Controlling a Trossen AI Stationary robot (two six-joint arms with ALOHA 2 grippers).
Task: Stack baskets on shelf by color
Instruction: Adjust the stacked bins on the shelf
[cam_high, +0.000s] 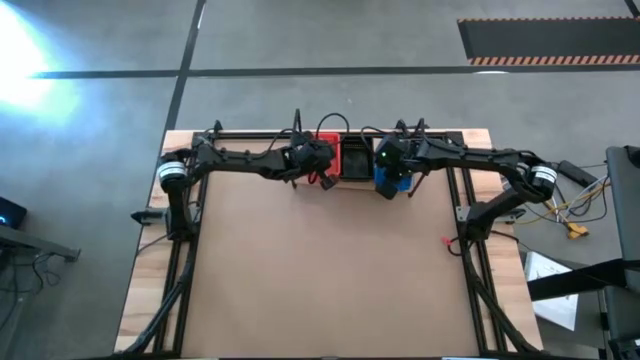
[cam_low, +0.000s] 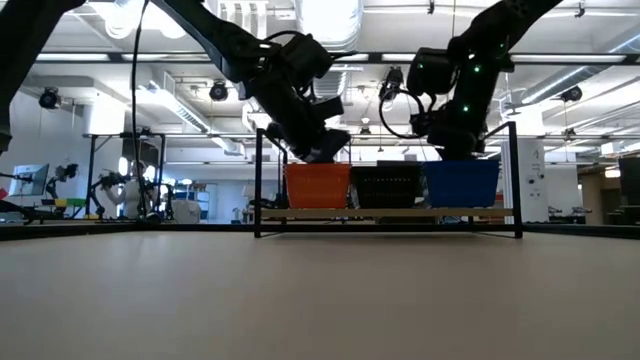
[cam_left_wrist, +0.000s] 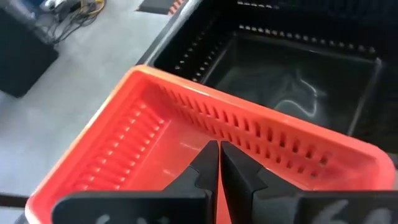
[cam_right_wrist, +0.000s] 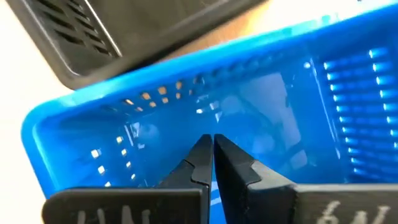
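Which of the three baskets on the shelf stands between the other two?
The black basket: it sits in the middle of the shelf, with the orange basket on one side and the blue basket on the other.

You get a strong white glare in the top-left corner of the high view, washing out the grey concrete floor (cam_high: 90, 40) there. Light comes from overhead; in the low view bright ceiling fixtures (cam_low: 330, 15) bloom and the two dark arms read as near silhouettes. The brown tabletop (cam_low: 320, 300) foreground looks soft. In the right wrist view the glossy blue perforated plastic basket (cam_right_wrist: 261, 124) shows white reflections and its near edge blurs. Black basket floor (cam_left_wrist: 292, 81) shows sheen.
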